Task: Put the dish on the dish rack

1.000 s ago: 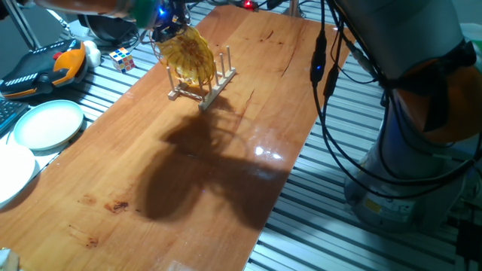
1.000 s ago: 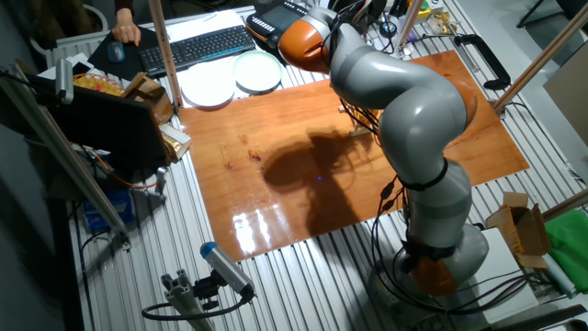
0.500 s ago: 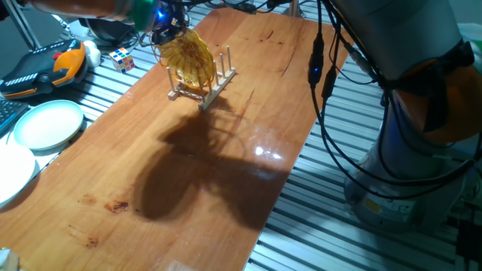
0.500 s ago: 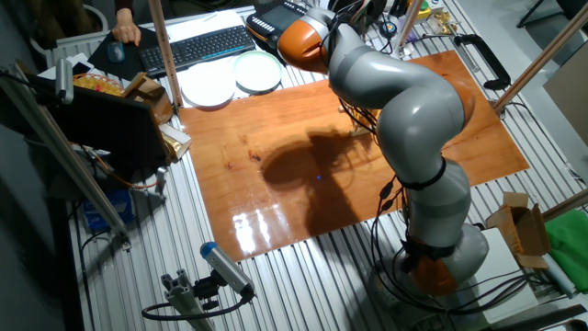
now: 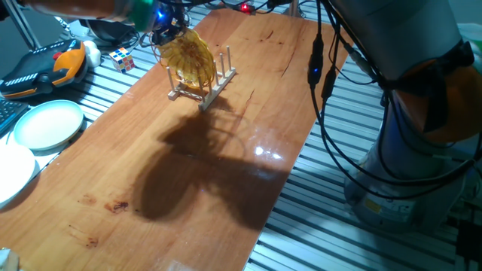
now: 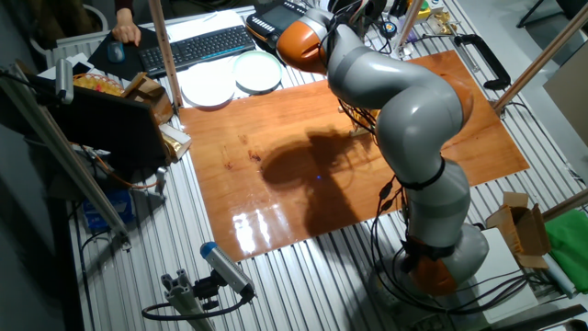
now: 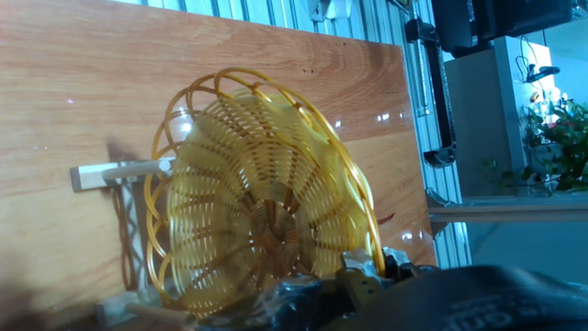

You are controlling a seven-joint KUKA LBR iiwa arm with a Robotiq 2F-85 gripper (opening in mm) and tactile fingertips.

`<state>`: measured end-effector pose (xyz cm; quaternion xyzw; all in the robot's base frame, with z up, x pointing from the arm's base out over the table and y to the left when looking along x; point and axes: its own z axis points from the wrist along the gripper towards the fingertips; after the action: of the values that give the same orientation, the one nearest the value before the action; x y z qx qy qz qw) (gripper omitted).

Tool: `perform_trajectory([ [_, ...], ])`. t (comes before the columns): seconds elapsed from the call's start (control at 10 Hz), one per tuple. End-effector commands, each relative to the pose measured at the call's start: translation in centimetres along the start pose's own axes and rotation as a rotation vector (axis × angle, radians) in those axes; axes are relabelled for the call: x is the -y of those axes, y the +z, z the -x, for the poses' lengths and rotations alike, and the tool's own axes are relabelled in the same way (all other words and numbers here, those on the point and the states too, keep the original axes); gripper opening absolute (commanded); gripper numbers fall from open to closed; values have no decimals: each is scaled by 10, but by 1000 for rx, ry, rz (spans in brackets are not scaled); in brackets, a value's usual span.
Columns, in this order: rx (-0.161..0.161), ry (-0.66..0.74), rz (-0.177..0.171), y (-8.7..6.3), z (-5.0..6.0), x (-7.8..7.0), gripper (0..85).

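The golden-yellow woven dish [image 5: 187, 59] stands on edge between the pegs of the small wooden dish rack [image 5: 214, 81] at the far end of the table. My gripper [image 5: 167, 31] is at the dish's upper rim on its left side. In the hand view the dish [image 7: 248, 193] takes up the middle of the frame with its rim running into my gripper [image 7: 354, 287] at the bottom, which looks shut on it. A rail of the rack [image 7: 115, 173] shows behind the dish. In the other fixed view the arm hides most of the dish and the rack.
Two white plates [image 5: 48, 124] [image 5: 10, 173] lie left of the table on the slatted bench. A Rubik's cube [image 5: 123, 59] and an orange-black device [image 5: 45, 66] sit near the rack's left. A keyboard [image 6: 197, 46] lies beyond the plates [image 6: 257, 71].
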<state>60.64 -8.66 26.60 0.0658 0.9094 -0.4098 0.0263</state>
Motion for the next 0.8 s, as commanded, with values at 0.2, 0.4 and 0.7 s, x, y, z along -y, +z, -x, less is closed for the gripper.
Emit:
perform_trajectory([
  [0.2,2,-2,8,0,0,0,13],
  [0.4,7,3,13,0,0,0,133],
  [0.7,12,7,15,0,0,0,283],
])
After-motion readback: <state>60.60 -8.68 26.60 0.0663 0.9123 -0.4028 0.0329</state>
